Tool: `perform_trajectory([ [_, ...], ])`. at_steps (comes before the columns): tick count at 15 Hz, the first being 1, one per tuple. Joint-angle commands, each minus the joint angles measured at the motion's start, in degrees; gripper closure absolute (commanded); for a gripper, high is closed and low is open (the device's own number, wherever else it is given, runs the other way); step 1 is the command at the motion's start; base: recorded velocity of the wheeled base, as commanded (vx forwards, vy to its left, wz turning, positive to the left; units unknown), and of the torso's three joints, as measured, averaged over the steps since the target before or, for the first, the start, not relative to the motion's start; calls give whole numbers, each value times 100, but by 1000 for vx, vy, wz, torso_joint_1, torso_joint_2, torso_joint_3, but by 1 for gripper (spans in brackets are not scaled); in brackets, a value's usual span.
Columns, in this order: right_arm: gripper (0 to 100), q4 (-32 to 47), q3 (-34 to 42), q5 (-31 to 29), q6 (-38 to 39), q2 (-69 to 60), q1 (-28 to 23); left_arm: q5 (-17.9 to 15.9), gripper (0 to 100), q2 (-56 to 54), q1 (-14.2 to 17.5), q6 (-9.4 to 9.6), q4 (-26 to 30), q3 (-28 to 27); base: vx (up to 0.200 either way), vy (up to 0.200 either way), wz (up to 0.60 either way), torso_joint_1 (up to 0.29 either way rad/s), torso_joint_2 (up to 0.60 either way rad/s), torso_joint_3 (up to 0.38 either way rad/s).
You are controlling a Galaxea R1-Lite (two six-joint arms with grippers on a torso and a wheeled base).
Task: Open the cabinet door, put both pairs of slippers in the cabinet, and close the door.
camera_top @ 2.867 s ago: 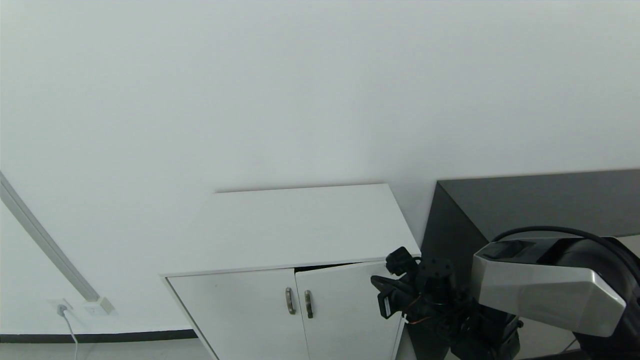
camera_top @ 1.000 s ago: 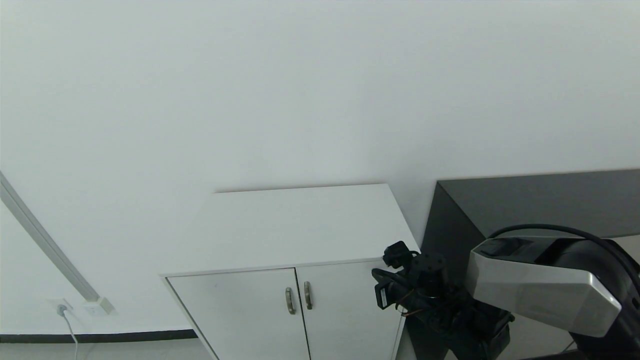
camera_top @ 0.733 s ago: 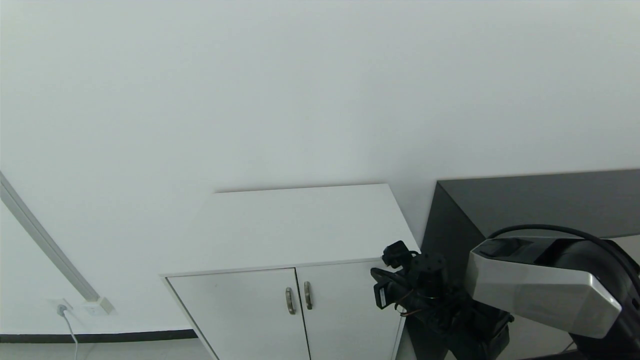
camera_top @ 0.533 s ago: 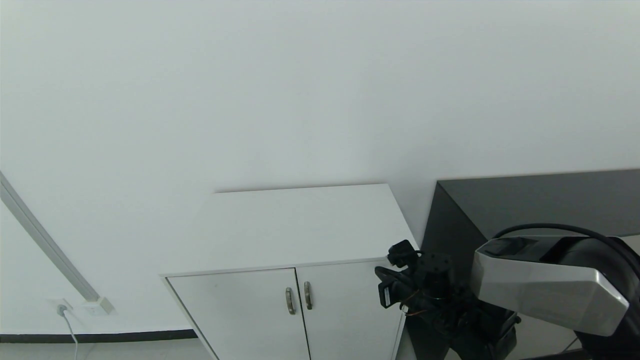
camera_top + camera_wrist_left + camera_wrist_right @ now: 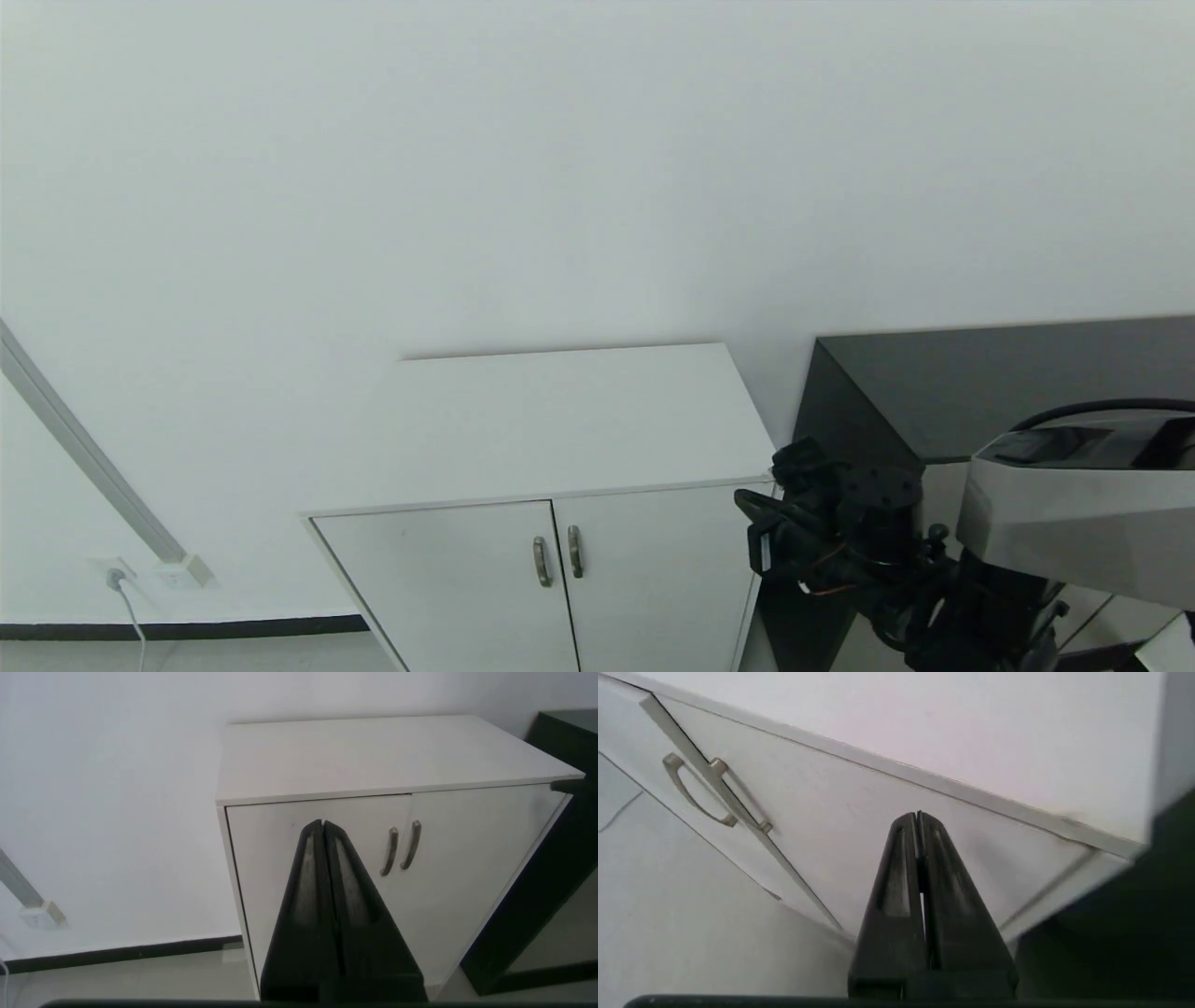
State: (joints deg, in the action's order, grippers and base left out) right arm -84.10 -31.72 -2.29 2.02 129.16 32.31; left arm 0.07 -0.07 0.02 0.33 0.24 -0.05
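Closed white cabinet (image 5: pixel 560 420) set against a plain white wall (image 5: pixel 560 168).
Both doors (image 5: pixel 644 579) are shut; a dark cabinet (image 5: pixel 1008 373) stands just beside. The left gripper (image 5: pixel 323 826) and right gripper (image 5: pixel 921 821) are seen with fingers pressed together.

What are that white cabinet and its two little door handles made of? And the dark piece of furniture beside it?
White cabinet: likely laminated or painted board. It is flat, even, matte white, with crisp edges and no grain.
Handles: seemingly brushed metal, grey with a dull sheen.
Dark furniture: probably dark laminate or painted board with a matte finish. The look leaves it open.
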Motion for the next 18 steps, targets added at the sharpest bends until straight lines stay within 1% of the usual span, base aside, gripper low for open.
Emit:
perform_trajectory([
  [1,100,-45,606,-70,-9,-752,-365,1,100,7,6,2,2,-4,0,0,0,0,0,0],
  [4,100,-423,1493,-395,-9,-1165,-972,1,100,7,-2,2,2,-4,0,0,0,0,0,0],
  [5,100,-590,1810,-509,-9,-1244,-1279,1,100,7,6,-7,2,5,0,0,0,0,0,0],
  [6,100,-590,2161,-597,-9,-1411,-1578,1,100,7,6,-7,2,5,0,0,0,0,0,0],
  [8,100,-590,2583,-597,-9,-1701,-1886,1,100,7,6,2,2,5,0,0,0,0,0,0],
  [9,100,-590,3093,-588,0,-2141,-2149,1,100,7,-2,2,2,5,0,0,0,0,0,0],
  [10,100,-590,3172,-615,35,-2395,-2193,-7,100,7,-2,2,2,5,0,0,0,0,0,0],
  [12,100,-80,3172,-650,123,-2984,-2264,1,100,7,6,-7,2,-4,0,0,0,0,0,0],
  [15,100,1555,3172,-588,88,-4426,-2246,1,100,7,6,-7,2,5,0,0,0,0,0,0],
  [16,100,1766,3172,-562,96,-4628,-2246,-7,100,7,-2,-7,2,-4,0,0,0,0,0,0],
  [17,100,2522,3172,-333,88,-5296,-2246,1,100,7,6,-7,2,-4,0,0,0,0,0,0],
  [18,100,3049,3172,-193,70,-5726,-2246,1,100,7,-2,-7,2,-4,0,0,0,0,0,0],
])
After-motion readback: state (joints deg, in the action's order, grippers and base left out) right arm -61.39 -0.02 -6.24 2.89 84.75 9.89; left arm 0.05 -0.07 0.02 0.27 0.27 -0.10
